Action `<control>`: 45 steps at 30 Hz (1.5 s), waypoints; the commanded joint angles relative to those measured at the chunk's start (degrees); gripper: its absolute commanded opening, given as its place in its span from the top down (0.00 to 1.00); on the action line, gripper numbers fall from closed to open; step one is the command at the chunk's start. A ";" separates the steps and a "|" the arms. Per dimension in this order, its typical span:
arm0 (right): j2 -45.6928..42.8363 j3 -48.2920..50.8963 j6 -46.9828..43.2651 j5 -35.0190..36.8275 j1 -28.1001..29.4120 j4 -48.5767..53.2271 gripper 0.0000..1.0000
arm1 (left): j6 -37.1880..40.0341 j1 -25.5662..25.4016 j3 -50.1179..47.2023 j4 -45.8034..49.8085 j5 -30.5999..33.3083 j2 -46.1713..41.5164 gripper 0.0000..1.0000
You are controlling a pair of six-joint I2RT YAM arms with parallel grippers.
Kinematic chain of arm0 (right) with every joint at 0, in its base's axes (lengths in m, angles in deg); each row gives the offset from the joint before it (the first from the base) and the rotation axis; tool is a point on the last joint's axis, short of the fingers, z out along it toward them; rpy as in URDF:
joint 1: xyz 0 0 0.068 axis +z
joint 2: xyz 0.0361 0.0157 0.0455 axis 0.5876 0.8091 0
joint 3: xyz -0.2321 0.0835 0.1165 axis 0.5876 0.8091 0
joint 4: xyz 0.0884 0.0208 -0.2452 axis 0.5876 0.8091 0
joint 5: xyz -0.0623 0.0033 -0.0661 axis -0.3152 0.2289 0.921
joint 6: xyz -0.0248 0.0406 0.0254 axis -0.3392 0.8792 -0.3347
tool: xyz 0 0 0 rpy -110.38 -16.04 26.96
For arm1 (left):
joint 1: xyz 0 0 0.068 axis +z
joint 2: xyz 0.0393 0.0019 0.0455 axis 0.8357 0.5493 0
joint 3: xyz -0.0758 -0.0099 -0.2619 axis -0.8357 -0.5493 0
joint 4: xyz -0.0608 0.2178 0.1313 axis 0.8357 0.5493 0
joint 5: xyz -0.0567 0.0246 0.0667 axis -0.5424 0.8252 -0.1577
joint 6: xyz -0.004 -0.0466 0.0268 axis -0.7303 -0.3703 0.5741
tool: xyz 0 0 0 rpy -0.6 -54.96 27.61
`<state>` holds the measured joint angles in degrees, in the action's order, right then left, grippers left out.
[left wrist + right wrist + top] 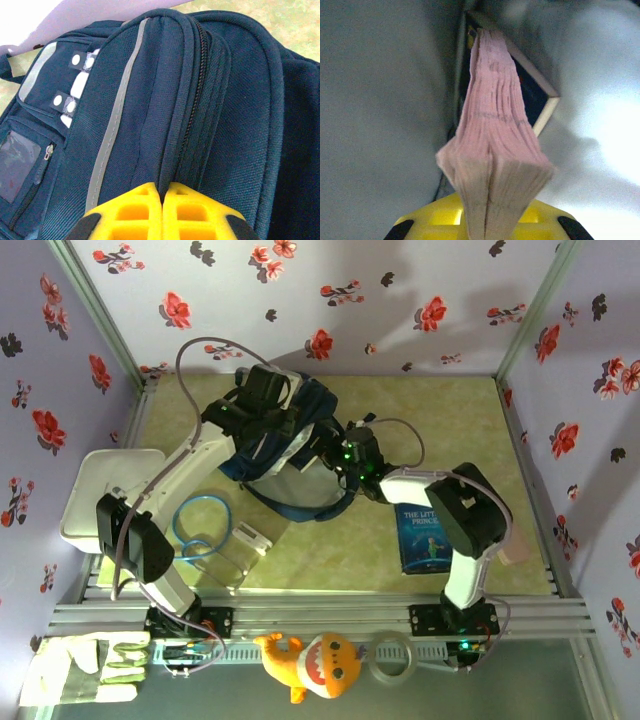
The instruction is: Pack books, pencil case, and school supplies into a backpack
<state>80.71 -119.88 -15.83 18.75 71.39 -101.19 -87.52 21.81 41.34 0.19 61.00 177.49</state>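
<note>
Above tabletop (330, 550), wrist views reveal left tool (162, 197) pinching backpack (150, 100), right tool (487, 220) clamping book (495, 125).

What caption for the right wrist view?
Right gripper clamps a book by its pages inside the backpack.

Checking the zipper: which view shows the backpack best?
Left wrist: the backpack is close, its zipper and front pocket sharp. Top external shows it small, partly hidden. Right wrist gives blurred grey surfaces, probably its inside.
</note>
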 commanded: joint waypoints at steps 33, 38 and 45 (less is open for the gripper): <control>23.19 -29.77 13.37 -1.49 2.62 3.33 0.55 | -5.64 4.40 2.13 -4.70 -7.22 -3.33 1.00; 18.18 -24.87 12.17 -3.73 1.74 5.44 0.45 | -5.76 5.74 1.24 -4.08 -8.29 -2.89 1.00; 7.15 -10.60 12.11 -3.68 0.90 5.29 0.42 | -6.73 7.99 -0.99 -4.91 -10.23 -3.04 1.00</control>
<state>92.97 -134.20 -2.87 15.45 72.83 -95.92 -92.65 28.15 40.75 0.10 51.30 177.47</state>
